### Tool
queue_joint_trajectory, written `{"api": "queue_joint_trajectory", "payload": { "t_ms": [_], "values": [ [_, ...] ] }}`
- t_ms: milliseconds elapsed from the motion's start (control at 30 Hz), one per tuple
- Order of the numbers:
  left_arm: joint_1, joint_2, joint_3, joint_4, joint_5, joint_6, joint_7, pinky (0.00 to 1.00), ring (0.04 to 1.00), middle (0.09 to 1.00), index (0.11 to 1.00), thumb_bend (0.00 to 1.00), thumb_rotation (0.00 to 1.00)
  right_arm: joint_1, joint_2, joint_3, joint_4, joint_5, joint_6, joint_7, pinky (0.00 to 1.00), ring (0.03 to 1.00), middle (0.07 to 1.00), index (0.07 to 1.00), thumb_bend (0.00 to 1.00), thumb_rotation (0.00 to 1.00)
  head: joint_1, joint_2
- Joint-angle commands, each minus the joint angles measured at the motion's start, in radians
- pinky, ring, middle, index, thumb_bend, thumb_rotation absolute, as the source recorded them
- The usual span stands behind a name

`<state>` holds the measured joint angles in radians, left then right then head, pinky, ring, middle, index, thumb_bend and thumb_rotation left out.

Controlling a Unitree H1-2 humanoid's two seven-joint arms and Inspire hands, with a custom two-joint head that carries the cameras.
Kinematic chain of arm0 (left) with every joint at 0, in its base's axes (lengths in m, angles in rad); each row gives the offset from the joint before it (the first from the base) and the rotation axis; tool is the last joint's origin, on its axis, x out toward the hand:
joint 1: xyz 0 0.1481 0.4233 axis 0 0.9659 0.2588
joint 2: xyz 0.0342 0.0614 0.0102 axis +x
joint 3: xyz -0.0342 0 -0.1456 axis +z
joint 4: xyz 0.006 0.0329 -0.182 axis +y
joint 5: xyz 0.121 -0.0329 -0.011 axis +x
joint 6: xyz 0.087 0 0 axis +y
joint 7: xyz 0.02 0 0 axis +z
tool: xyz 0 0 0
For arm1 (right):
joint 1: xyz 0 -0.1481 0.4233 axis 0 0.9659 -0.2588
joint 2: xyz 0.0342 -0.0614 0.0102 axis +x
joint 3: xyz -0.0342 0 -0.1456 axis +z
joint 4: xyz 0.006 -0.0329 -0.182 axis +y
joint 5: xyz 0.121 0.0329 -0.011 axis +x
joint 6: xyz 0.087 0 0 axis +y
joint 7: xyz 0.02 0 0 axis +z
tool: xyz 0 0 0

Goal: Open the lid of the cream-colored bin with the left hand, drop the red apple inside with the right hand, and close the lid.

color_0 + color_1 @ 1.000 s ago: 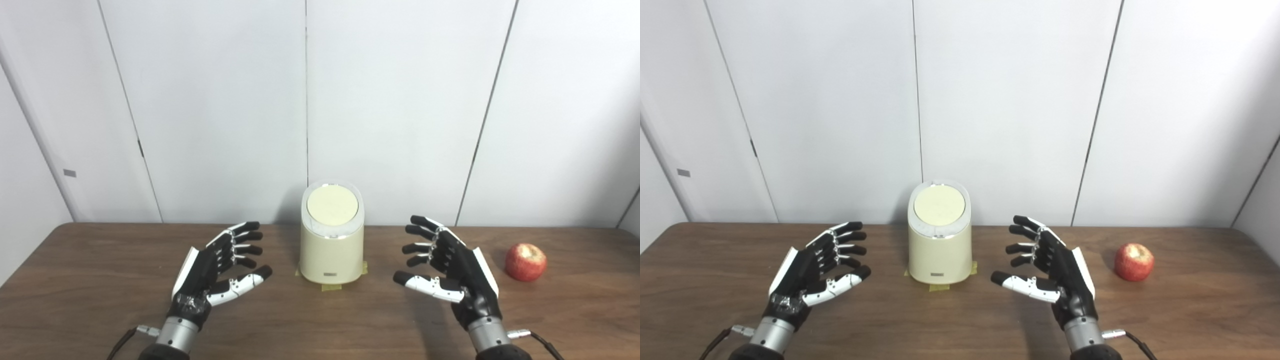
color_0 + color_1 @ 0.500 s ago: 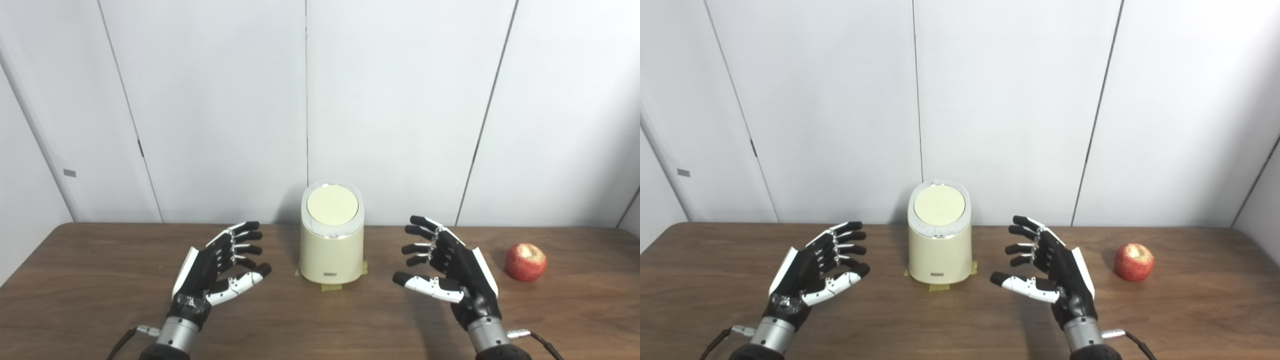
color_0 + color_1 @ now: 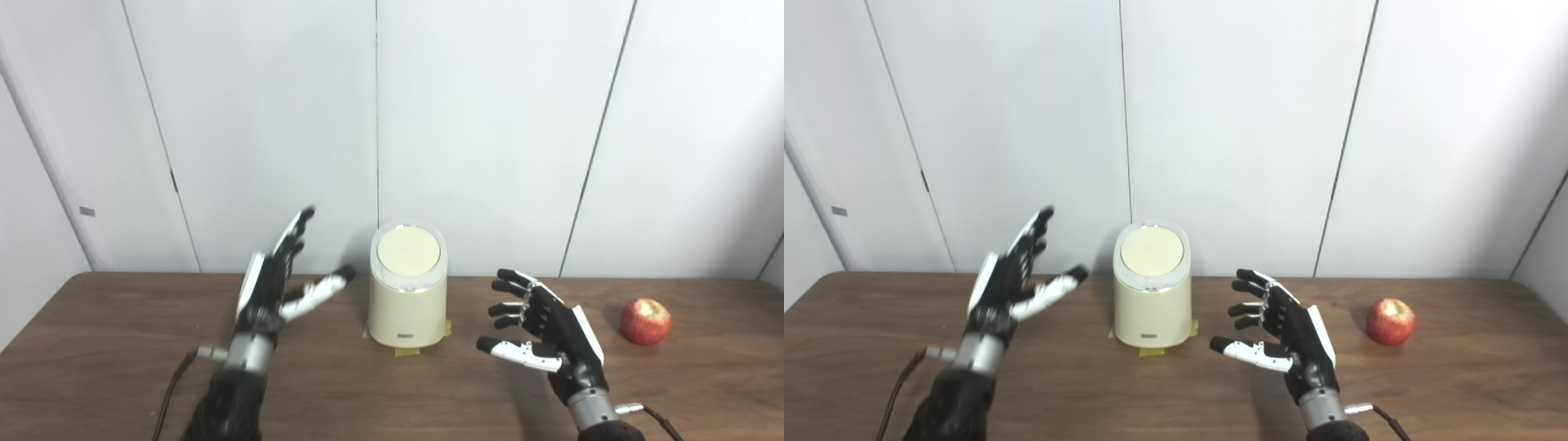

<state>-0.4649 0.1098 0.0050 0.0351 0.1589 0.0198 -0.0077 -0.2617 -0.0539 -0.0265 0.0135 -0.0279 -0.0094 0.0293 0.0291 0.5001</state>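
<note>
The cream-colored bin (image 3: 407, 309) stands at the middle back of the wooden table (image 3: 122, 361), its round lid (image 3: 408, 250) lying shut on top. My left hand (image 3: 275, 288) is raised to the left of the bin, open, fingers spread and pointing up, thumb reaching toward the bin without touching it. My right hand (image 3: 548, 334) hovers low to the right of the bin, open and empty. The red apple (image 3: 645, 321) rests on the table far right, apart from the right hand.
Yellow tape (image 3: 405, 351) shows under the bin's base. White wall panels (image 3: 490, 122) rise right behind the table's back edge. Cables trail from both wrists near the front edge.
My left hand has lifted off its low position, swung upward and moved toward the bin. The right hand has drifted slightly left and nearer. Bin and apple have not moved.
</note>
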Motion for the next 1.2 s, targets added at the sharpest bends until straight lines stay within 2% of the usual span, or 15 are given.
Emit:
{"api": "queue_joint_trajectory", "payload": {
  "t_ms": [0,200,367,433,533,600,700,900,1167],
  "values": [
    [-0.075,0.002,-0.013,0.004,0.021,-0.001,0.007,0.94,1.0,1.0,0.971,0.85,0.35,-0.043,0.0,-0.002,-0.023,0.002,-0.048,-0.01,0.52,0.604,0.75,0.76,0.82,0.14,0.0,0.001],
    [-0.166,0.0,-0.041,0.086,0.043,0.028,0.007,0.94,1.0,1.0,0.995,0.87,0.3,-0.041,0.003,-0.004,-0.024,0.006,-0.053,-0.011,0.53,0.602,0.751,0.761,0.81,0.13,-0.007,0.004],
    [-0.225,0.003,-0.074,0.181,0.097,0.005,0.03,0.92,1.0,1.0,1.0,0.87,0.29,-0.039,0.005,-0.004,-0.026,0.009,-0.052,-0.012,0.53,0.605,0.753,0.764,0.82,0.14,-0.011,0.005],
    [-0.247,0.002,-0.087,0.215,0.126,0.016,0.042,0.97,1.0,1.0,1.0,0.89,0.31,-0.037,0.006,-0.004,-0.03,0.011,-0.054,-0.01,0.52,0.598,0.75,0.76,0.82,0.14,-0.011,0.005],
    [-0.276,-0.002,-0.106,0.263,0.167,0.027,0.063,1.0,1.0,1.0,1.0,0.92,0.33,-0.037,0.006,-0.004,-0.033,0.005,-0.055,-0.013,0.51,0.598,0.746,0.742,0.81,0.13,-0.011,0.005],
    [-0.29,-0.003,-0.116,0.287,0.19,0.025,0.078,1.0,1.0,1.0,1.0,0.92,0.31,-0.038,0.003,-0.003,-0.03,0.004,-0.06,-0.012,0.51,0.602,0.749,0.739,0.81,0.14,-0.012,0.007],
    [-0.306,-0.002,-0.13,0.319,0.227,0.021,0.107,0.93,1.0,1.0,1.0,0.92,0.29,-0.038,0.002,-0.002,-0.028,0.004,-0.063,-0.011,0.51,0.601,0.754,0.739,0.82,0.14,-0.014,0.006],
    [-0.334,0.016,-0.18,0.395,0.318,0.004,0.157,0.89,1.0,1.0,1.0,0.91,0.27,-0.034,0.005,0.004,-0.03,-0.005,-0.063,-0.015,0.49,0.595,0.754,0.736,0.82,0.15,-0.02,0.007],
    [-0.345,0.021,-0.211,0.449,0.36,-0.003,0.179,0.92,1.0,1.0,1.0,0.85,0.21,-0.03,0.01,0.011,-0.051,-0.014,-0.061,-0.023,0.5,0.598,0.751,0.741,0.81,0.14,-0.03,0.014]
  ]
}}
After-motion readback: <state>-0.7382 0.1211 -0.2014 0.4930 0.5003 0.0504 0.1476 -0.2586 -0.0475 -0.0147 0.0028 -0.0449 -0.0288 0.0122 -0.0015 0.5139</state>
